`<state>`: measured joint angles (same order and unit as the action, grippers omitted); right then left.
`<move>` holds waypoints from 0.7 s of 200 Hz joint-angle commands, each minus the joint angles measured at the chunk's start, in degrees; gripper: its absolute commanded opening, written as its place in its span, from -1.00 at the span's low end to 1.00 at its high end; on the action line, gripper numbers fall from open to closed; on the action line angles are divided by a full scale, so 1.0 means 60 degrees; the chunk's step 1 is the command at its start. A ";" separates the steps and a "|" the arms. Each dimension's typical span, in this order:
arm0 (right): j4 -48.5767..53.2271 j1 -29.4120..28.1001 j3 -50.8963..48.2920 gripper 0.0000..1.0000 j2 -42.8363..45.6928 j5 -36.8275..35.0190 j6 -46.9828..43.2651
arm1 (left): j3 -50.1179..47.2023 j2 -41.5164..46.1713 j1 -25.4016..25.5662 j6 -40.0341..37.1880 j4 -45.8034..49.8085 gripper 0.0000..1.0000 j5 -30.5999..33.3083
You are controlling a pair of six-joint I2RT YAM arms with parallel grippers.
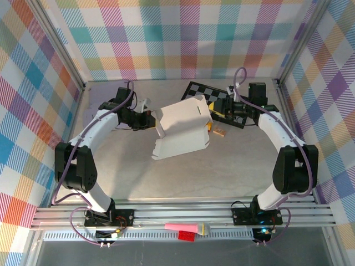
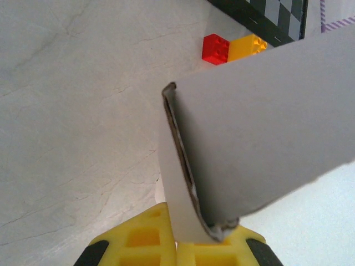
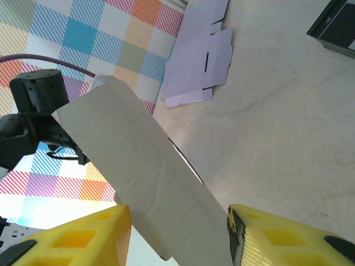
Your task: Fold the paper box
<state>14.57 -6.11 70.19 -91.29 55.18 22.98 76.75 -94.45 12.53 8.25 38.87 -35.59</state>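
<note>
Grey tabletop (image 1: 183, 177), paper box (image 1: 183, 124) clamped in left pincer (image 2: 176, 249)

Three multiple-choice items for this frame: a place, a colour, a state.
1. The chessboard lies: A on the far side of the table, right of centre; B at the near left corner; C off it.
2. In the left wrist view, the brick left of the orange brick is: A blue; B red; C green.
3. The left gripper is: A open; B shut on a brick; C shut on the paper box.
Key: A, it lies by the back wall; B, plainly red; C, it pinches a flap.
</note>
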 commanded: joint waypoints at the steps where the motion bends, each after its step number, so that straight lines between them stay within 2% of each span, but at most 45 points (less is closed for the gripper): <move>1: -0.0025 -0.0164 0.0252 -0.01 -0.0194 0.0363 -0.0387 | 0.0266 -0.0074 -0.0112 -0.0130 0.0113 -1.00 -0.0407; 140: 0.0804 -0.0765 0.1126 -0.01 -0.0811 0.0417 -0.1263 | 0.0103 0.0193 -0.0112 -0.0513 0.0183 -1.00 -0.0777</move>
<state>17.65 -9.93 74.96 -95.85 55.68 18.35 76.75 -94.45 12.53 6.57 39.07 -37.10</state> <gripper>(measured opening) 0.505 0.040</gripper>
